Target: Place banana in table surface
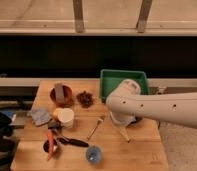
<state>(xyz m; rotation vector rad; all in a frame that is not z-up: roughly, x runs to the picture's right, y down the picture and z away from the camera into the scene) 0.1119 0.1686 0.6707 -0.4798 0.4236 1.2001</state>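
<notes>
The banana (124, 132) is pale yellow-cream and tapers to a point toward the lower right. It hangs from my gripper (120, 121) over the right part of the table surface (137, 150), its tip well above the wood. My gripper is shut on the banana's upper end. The white arm's bulky joint (124, 102) reaches in from the right and hides most of the gripper.
A green tray (124, 80) stands at the back right, just behind the arm. A fork (96, 127) lies left of the banana. Further left are a blue cup (94, 155), an orange carrot (51, 142), a dark spoon (72, 141), a white cup (66, 117), a grey cloth (40, 116), a brown bowl (61, 94) and a dark cluster (85, 98).
</notes>
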